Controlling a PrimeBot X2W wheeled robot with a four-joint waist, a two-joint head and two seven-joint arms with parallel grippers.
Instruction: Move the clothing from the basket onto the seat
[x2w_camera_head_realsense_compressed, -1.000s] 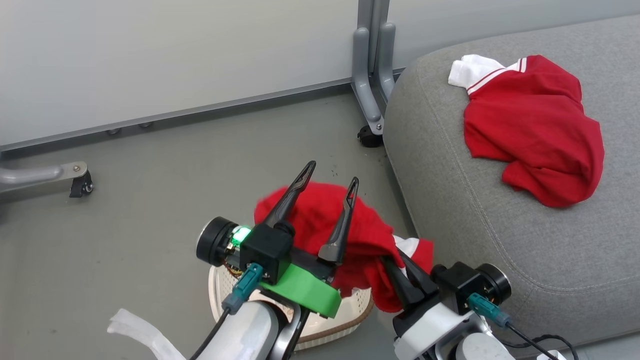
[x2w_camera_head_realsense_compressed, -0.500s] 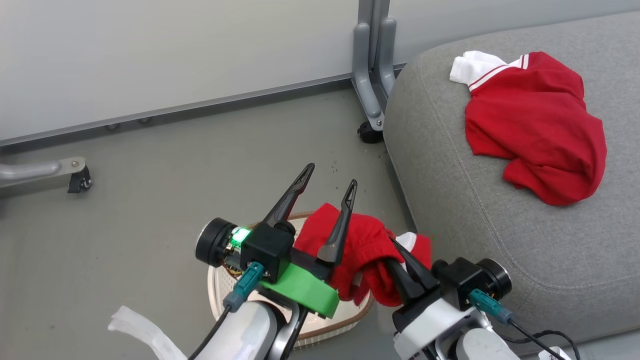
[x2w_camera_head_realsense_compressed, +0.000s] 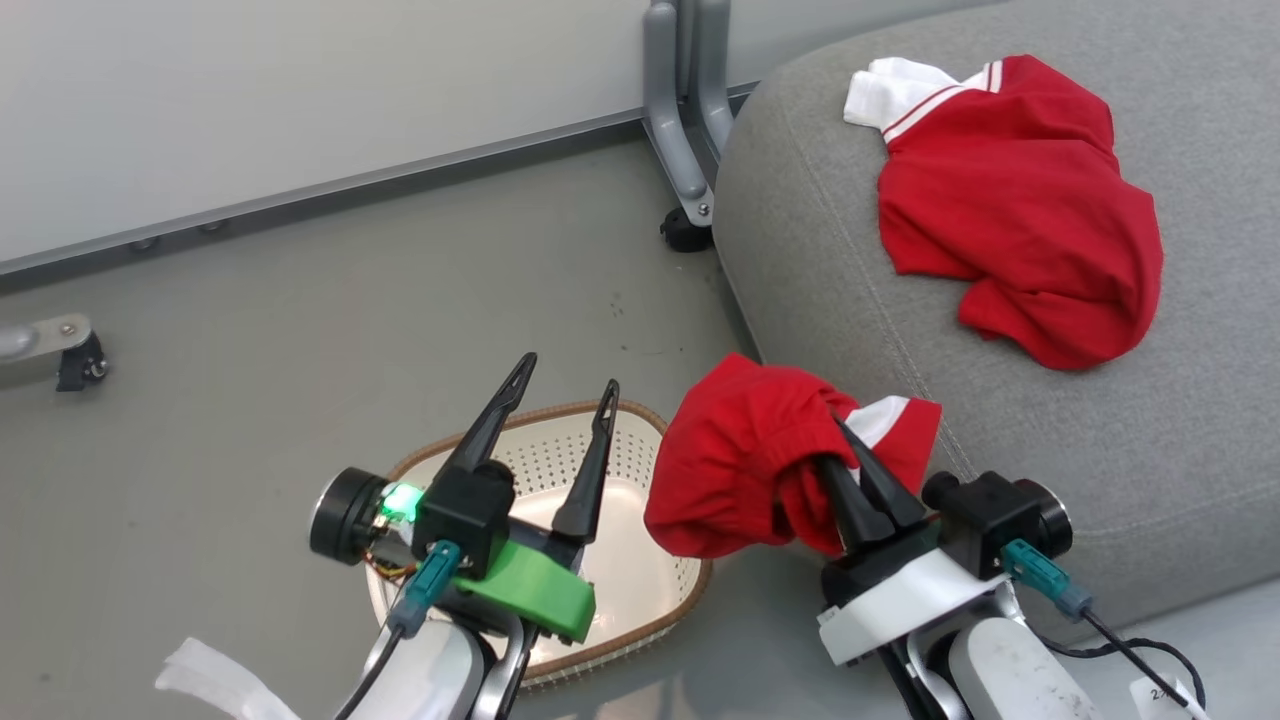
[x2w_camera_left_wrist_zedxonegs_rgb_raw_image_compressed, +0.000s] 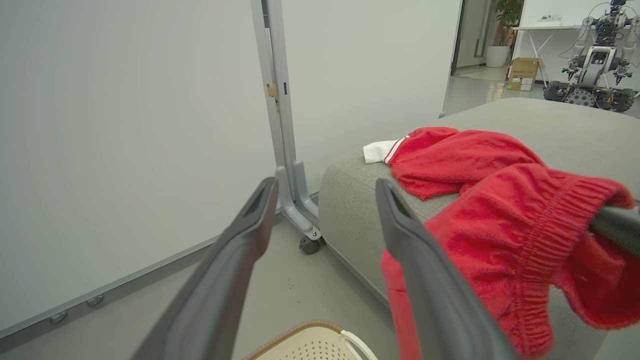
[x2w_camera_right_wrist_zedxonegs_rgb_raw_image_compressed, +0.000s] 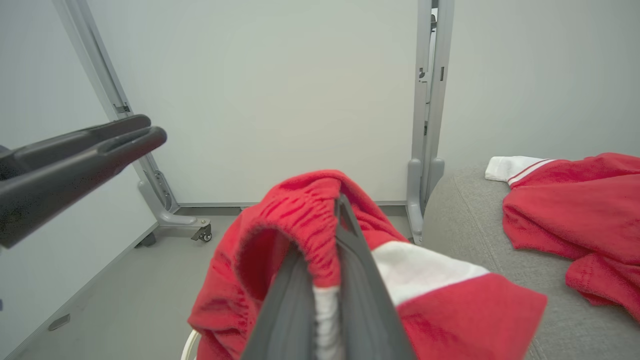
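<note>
Two red pieces of clothing: one garment (x2w_camera_head_realsense_compressed: 1010, 200) lies spread on the seat (x2w_camera_head_realsense_compressed: 1100, 450), back from its rounded edge. The other garment (x2w_camera_head_realsense_compressed: 735, 460) hangs bunched from the right gripper (x2w_camera_head_realsense_compressed: 838, 430), pinched tight at its waistband, between the basket (x2w_camera_head_realsense_compressed: 690, 585) and the seat's near edge. The left gripper (x2w_camera_head_realsense_compressed: 570, 372) hovers over the basket, fingers spread wide, empty. Bare floor (x2w_camera_head_realsense_compressed: 300, 330) lies open leftward. A wheeled frame leg (x2w_camera_head_realsense_compressed: 680, 150) stands by the seat's far corner.
</note>
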